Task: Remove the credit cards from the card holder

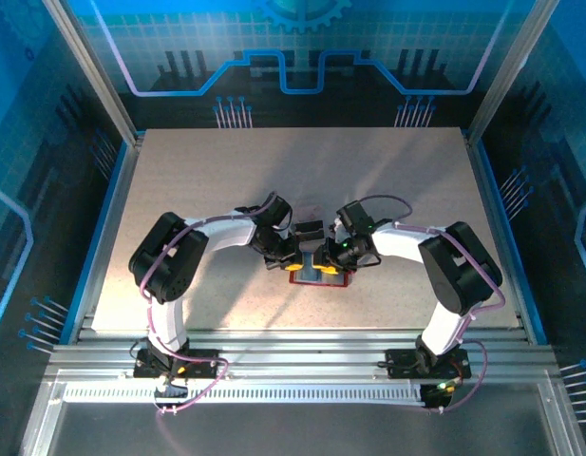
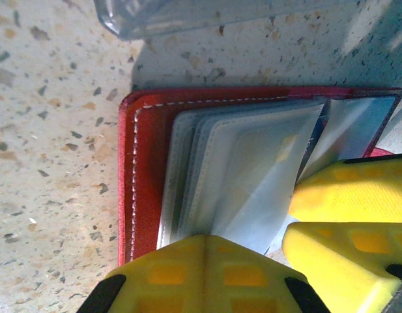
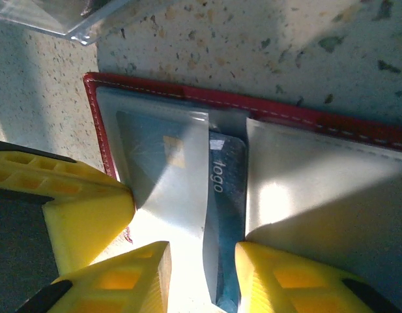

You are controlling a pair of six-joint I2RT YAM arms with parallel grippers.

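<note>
The card holder [image 1: 321, 278] lay open on the table [image 1: 179, 190], about midway between its left and right edges and closer to the near edge than the far one. Both arms bent inward and met over it.

In the left wrist view the red cover [image 2: 145, 163] showed its white stitching, and a stack of pale grey pocket leaves fanned across it. The left end effector [image 2: 206, 261] had its yellow fingers together, with the tips set down on the near side of those leaves. The right end effector [image 2: 318, 222] came in just beside it, over the holder's other half.

In the right wrist view the holder [image 3: 305, 114] was spread flat, with pockets on either side of its middle. A blue credit card [image 3: 225, 195] printed "logo" stood out of the gap between them. The right end effector [image 3: 204, 254] had its jaws apart, astride the card's projecting end. One finger [image 3: 279, 280] seemed to touch the card, though glare made that uncertain, and the other [image 3: 142, 277] stood clear of it over a bright pocket leaf. A left finger [image 3: 90, 215] pressed at the holder's edge.

A clear plastic tray [image 2: 187, 16] sat just beyond the holder, toward the far edge.
</note>
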